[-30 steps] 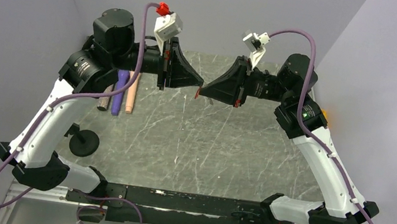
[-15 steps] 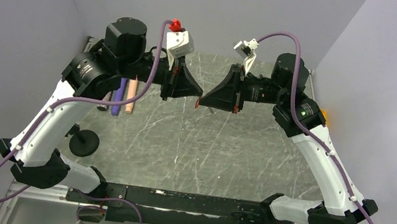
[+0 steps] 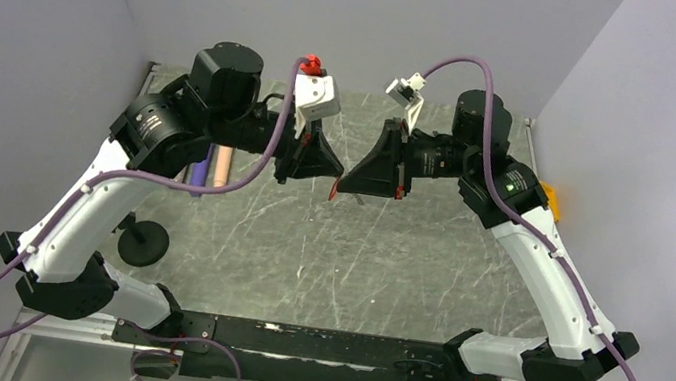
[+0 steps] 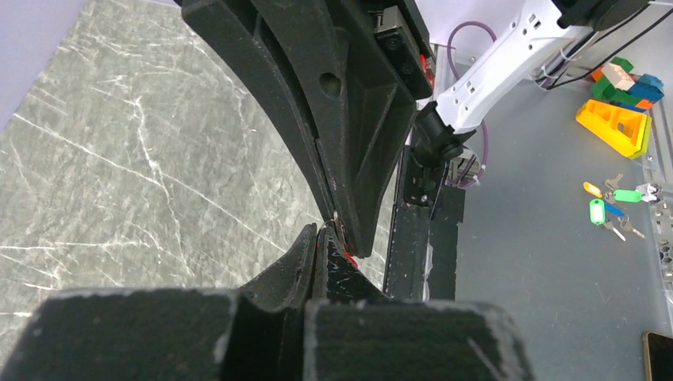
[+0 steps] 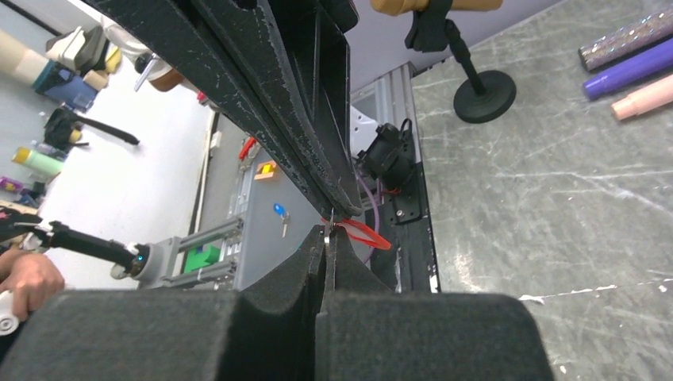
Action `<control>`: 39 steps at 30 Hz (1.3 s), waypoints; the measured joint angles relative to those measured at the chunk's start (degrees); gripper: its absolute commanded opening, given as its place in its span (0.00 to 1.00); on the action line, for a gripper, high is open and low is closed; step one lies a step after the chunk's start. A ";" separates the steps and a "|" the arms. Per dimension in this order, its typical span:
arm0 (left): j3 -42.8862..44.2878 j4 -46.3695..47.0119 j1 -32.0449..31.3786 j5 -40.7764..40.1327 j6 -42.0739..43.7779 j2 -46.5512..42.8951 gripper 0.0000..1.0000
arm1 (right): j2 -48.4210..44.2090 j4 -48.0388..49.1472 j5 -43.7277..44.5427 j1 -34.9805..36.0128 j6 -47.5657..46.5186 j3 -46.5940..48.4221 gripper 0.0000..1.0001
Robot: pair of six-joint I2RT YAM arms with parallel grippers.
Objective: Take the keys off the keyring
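My two grippers meet tip to tip above the middle of the table. The left gripper [image 3: 332,174] is shut, with the keyring's thin metal ring [image 4: 337,225] and a bit of its red tag [image 4: 348,255] at its fingertips. The right gripper [image 3: 340,187] is shut on a thin flat metal sliver [image 5: 326,231], which looks like a key seen edge on. The red tag [image 5: 367,234] hangs just beyond the tips, and shows in the top view as a red speck [image 3: 334,191]. The rest of the keys are hidden by the fingers.
Pens lie at the back left [image 3: 214,168], partly under the left arm, and also show in the right wrist view [image 5: 635,67]. A black round stand [image 3: 142,243] sits at the left. A yellow-orange box [image 3: 548,196] is behind the right arm. Spare tagged keys [image 4: 615,208] lie off the table.
Both arms have moved down a little, and the wrists have turned. The grippers stayed shut and tip to tip, slightly lower in the top view.
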 measured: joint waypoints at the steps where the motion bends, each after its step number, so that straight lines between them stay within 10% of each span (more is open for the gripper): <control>1: 0.00 -0.42 -0.37 -0.37 0.39 0.00 0.00 | 0.11 -0.52 -0.33 0.02 -0.20 0.11 0.00; 14: -0.17 -4.44 -3.89 -3.80 2.34 -0.79 0.00 | 1.33 -6.38 -2.56 1.42 -2.34 1.14 0.00; 20: 0.33 -4.83 -4.35 -6.93 2.21 -0.79 0.46 | 1.46 -6.58 -1.68 1.88 -2.34 1.44 0.00; 24: 1.97 -4.87 -3.78 -9.94 1.81 -0.57 0.59 | 1.11 -5.55 -1.22 2.29 -2.32 1.79 0.00; 39: -4.63 12.02 11.47 5.31 -13.27 -9.73 0.56 | 0.63 0.07 7.23 2.08 -1.92 2.32 0.00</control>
